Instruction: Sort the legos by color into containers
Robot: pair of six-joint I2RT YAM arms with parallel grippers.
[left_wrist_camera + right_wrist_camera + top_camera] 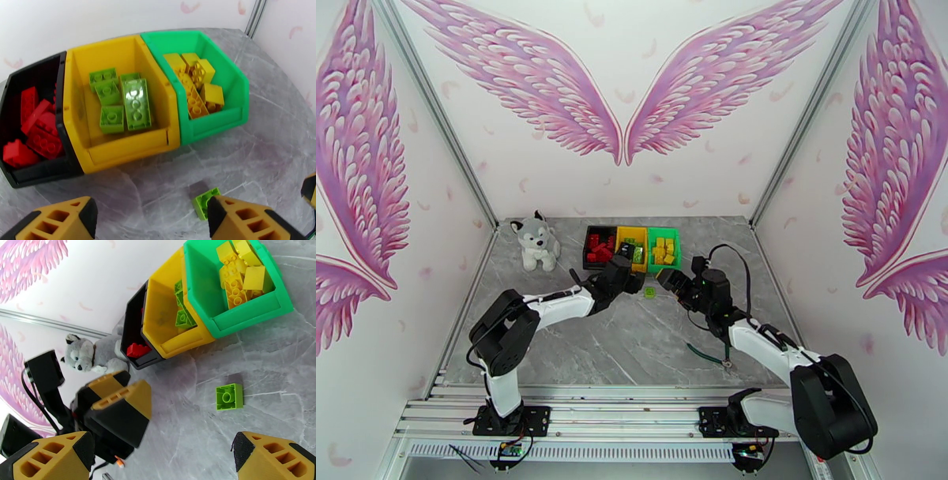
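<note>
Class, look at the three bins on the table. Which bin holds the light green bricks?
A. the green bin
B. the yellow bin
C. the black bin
B: several light green bricks lie inside the yellow bin, while the green bin holds yellow bricks and the black bin holds red bricks.

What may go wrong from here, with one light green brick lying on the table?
The open left gripper and the open right gripper both stand close to the small light green plastic brick; they might collide. The brick might wrongly go into the green plastic bin, although the other green bricks lie in the yellow plastic bin.
</note>
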